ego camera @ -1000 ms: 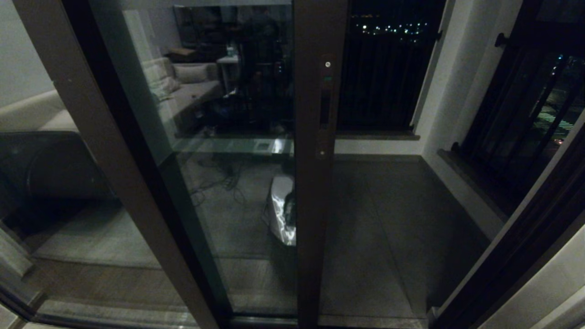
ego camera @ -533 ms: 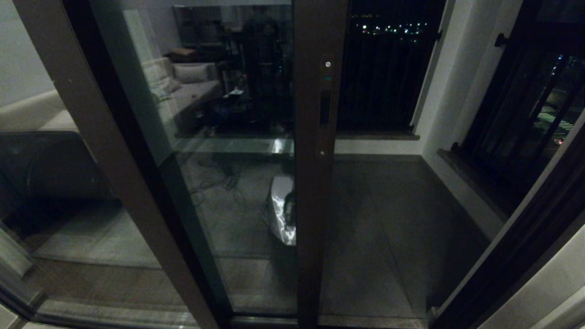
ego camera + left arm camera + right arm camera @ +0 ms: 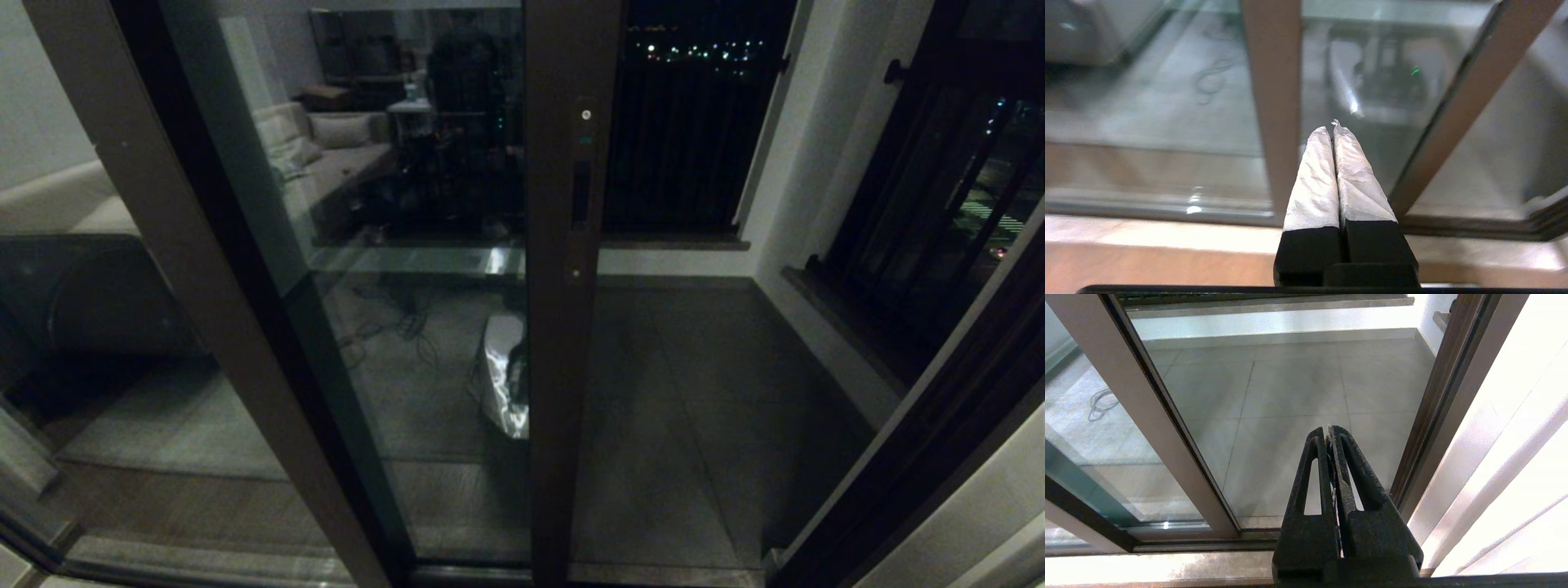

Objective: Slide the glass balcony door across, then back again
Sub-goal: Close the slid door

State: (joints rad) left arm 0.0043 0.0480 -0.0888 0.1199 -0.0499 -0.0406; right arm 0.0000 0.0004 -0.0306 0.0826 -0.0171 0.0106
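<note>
The glass balcony door stands partly open. Its dark brown stile runs down the middle of the head view and bears the narrow slot handle. Neither gripper shows in the head view. In the left wrist view my left gripper is shut and empty, its white-wrapped fingers held low, apart from the glass and the brown frame post. In the right wrist view my right gripper is shut on nothing, facing the open gap, with the door's stile off to one side.
The fixed glass panel's plain brown post slants at the left. Through the gap lies the tiled balcony floor, with the black-barred railing behind it. The door jamb bounds the gap on the right. The floor track runs below.
The door and its stile have not moved. Only the reflections in the glass, a dark figure among them, have shifted slightly.
</note>
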